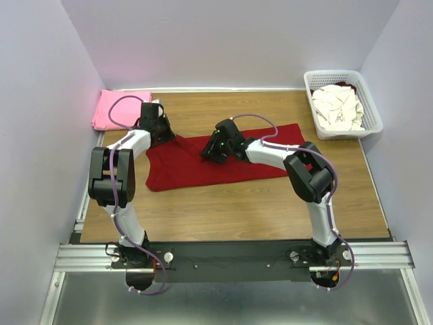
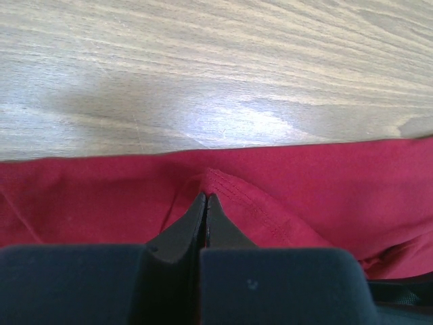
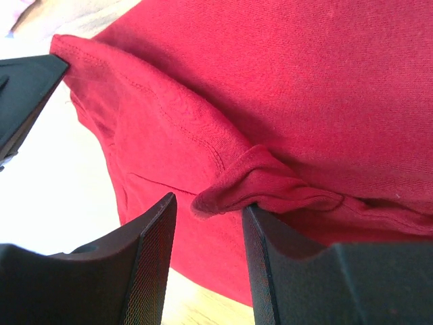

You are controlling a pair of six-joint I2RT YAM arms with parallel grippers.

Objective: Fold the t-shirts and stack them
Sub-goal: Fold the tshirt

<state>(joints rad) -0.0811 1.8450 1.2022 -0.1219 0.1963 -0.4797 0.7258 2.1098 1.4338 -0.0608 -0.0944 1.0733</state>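
Note:
A dark red t-shirt (image 1: 196,169) lies spread across the middle of the wooden table. My left gripper (image 1: 164,135) sits at its far left corner. In the left wrist view its jaws (image 2: 206,196) are pressed together, pinching a raised bit of the shirt's stitched hem (image 2: 233,189). My right gripper (image 1: 210,154) hovers over the middle of the shirt. Its jaws (image 3: 206,203) stand open, and a rumpled fold of red cloth (image 3: 270,186) rests against the right finger. A bright pink t-shirt (image 1: 111,108) lies folded at the far left corner. Cream-white t-shirts (image 1: 338,107) fill the basket.
A white plastic lattice basket (image 1: 342,73) stands at the far right corner of the table. White walls close in the left, back and right sides. Bare wood (image 1: 237,210) shows between the red shirt and the arm bases.

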